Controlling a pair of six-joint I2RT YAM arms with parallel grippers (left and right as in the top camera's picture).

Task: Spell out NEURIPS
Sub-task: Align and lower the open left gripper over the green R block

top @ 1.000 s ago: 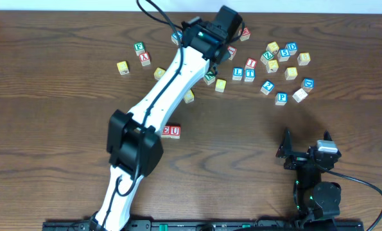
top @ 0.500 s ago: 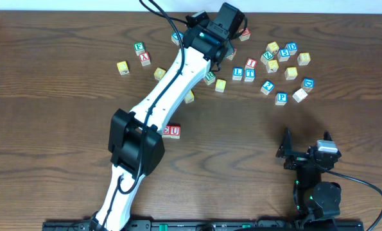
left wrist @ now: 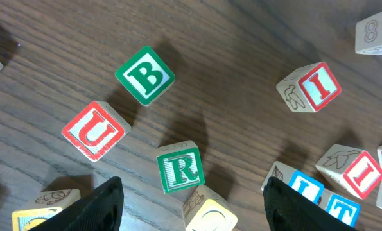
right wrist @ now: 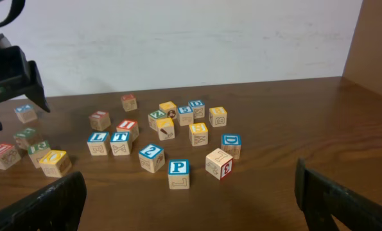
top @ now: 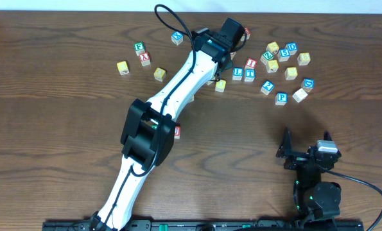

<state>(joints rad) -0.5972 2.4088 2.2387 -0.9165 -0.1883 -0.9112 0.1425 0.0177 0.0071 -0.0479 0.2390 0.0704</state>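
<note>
R cube (left wrist: 180, 169) lies just ahead of the left pincer (left wrist: 194, 204), released wide, arm (top: 178, 90) outstretched.

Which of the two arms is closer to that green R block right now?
Left. The left arm reaches over the green R block, jaws open above it; the right arm sits far off at front right.

Right gripper (right wrist: 191, 196) spread wide, fingers at 5 and 7 o'clock. Blue P cube (right wrist: 178, 168) on desk (right wrist: 274, 128) at 6 o'clock, blue 2 cube (right wrist: 151, 154) at its 10.
</note>
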